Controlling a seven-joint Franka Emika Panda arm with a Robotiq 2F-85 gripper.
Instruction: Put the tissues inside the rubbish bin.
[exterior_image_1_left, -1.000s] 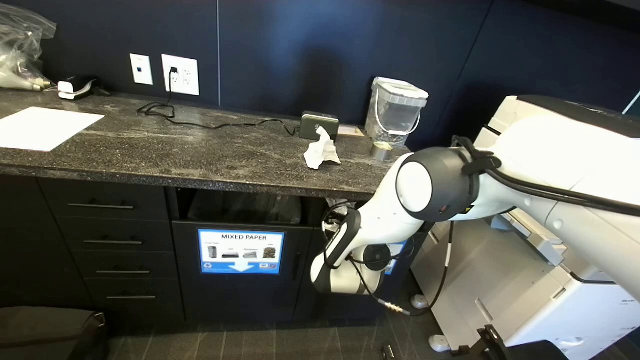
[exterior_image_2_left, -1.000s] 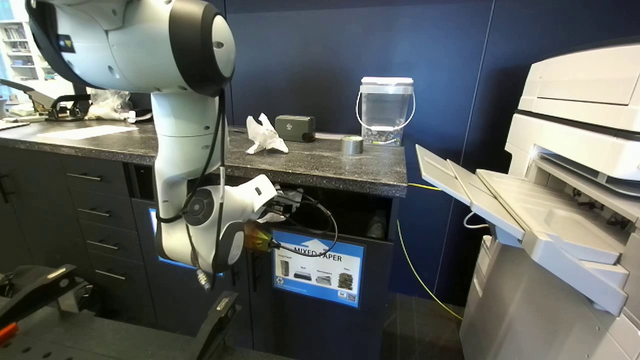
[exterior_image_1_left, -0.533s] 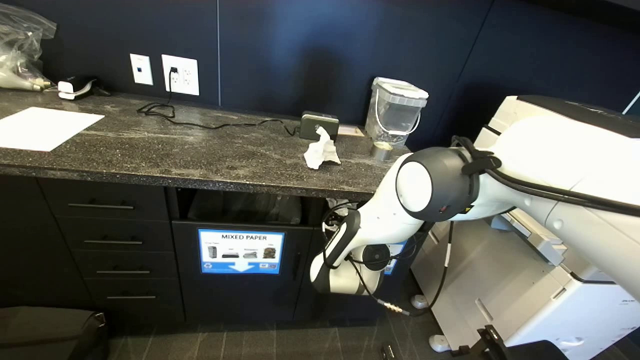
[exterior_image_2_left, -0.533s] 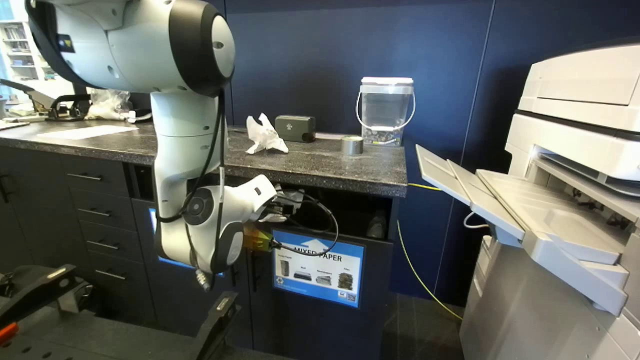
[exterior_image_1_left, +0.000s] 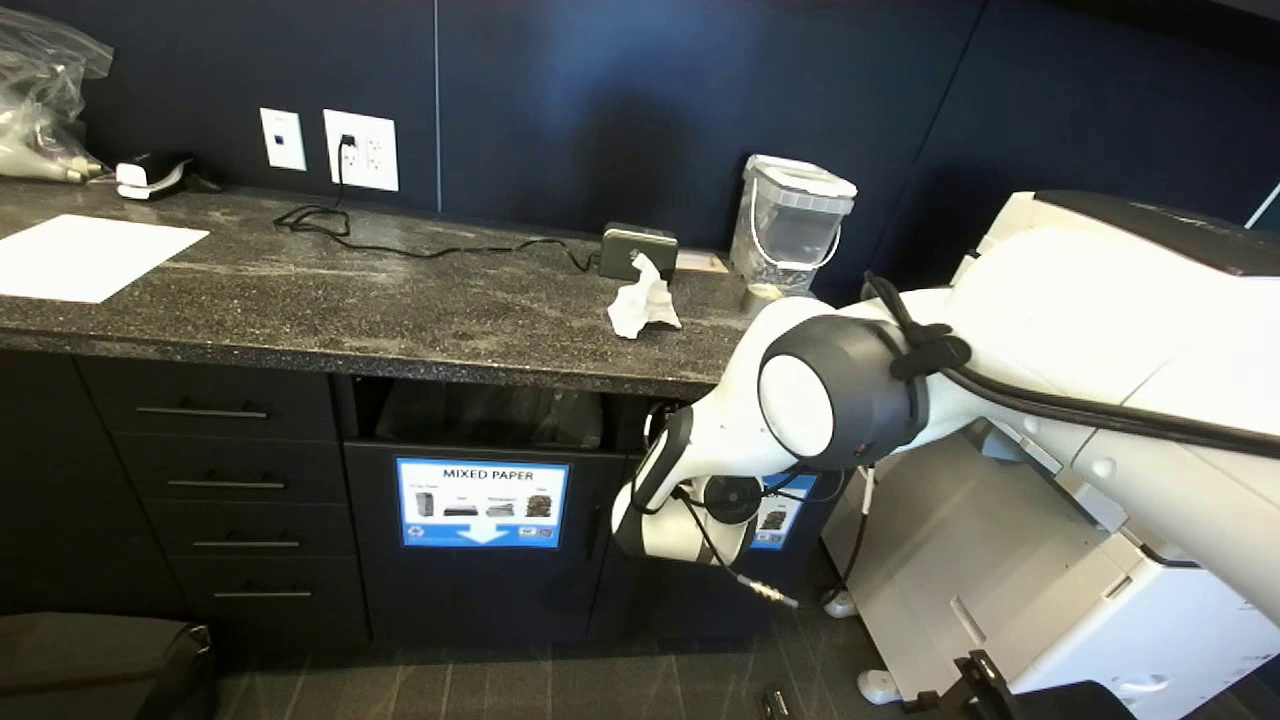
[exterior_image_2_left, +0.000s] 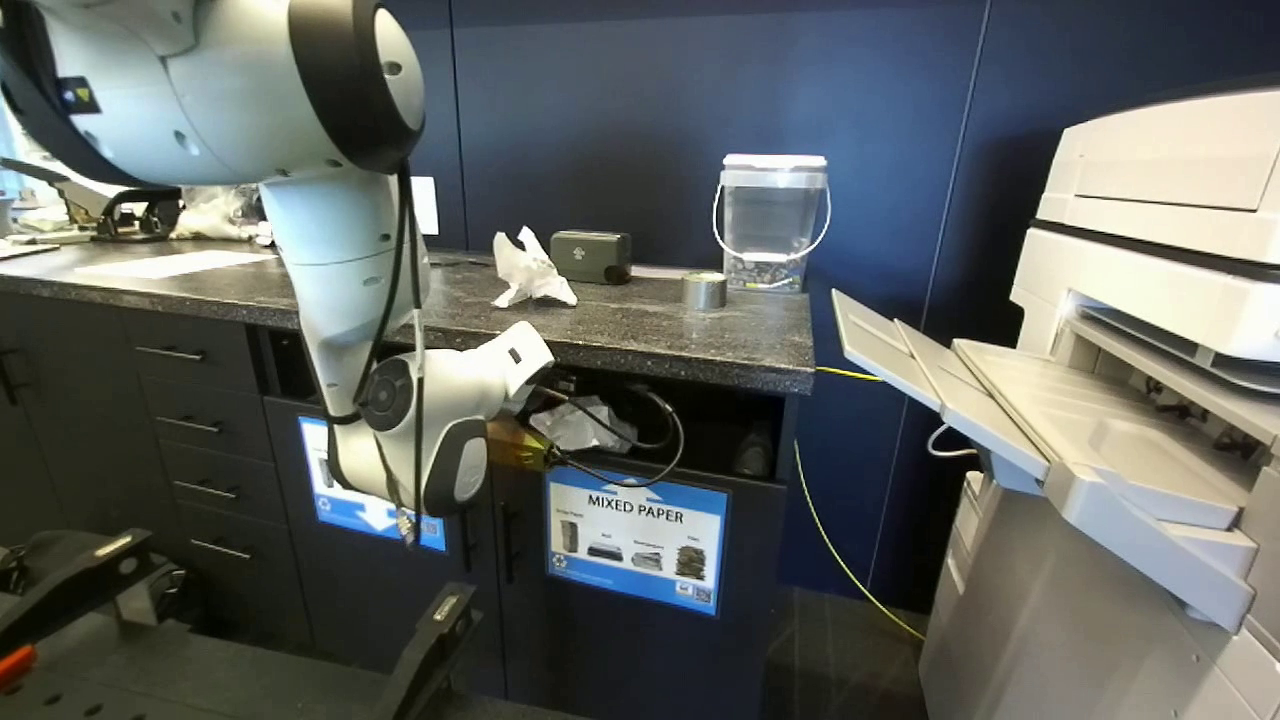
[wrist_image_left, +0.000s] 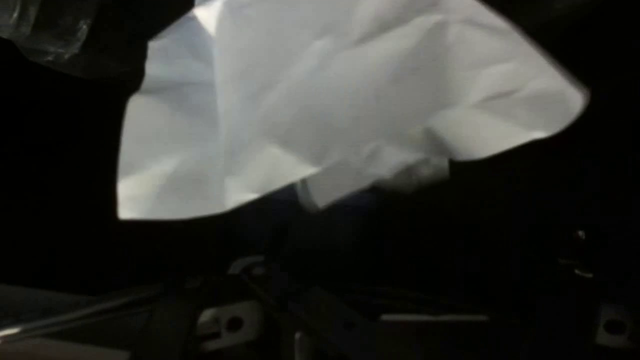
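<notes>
"What can you read under the counter (exterior_image_1_left: 450, 305)?"

"MIXED PAPER, on a blue-edged sign (exterior_image_1_left: 484, 503) on a cabinet door (exterior_image_1_left: 480, 595), with a white arrow (exterior_image_1_left: 484, 531) pointing down."

"And nearer the counter's end?"

"A similar sign (exterior_image_2_left: 636, 540): MIXED PAPER again, its arrow pointing up. The captions are too small to read."

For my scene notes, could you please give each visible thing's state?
Gripper, open
Counter tissue, crumpled, unheld
Lower tissue, crumpled
Bin cabinet, doors shut, slots open
Clear bucket, lid on, handle down
Drawers, shut
Plug, in the outlet
Paper sheet, flat
Printer, power unclear
</notes>
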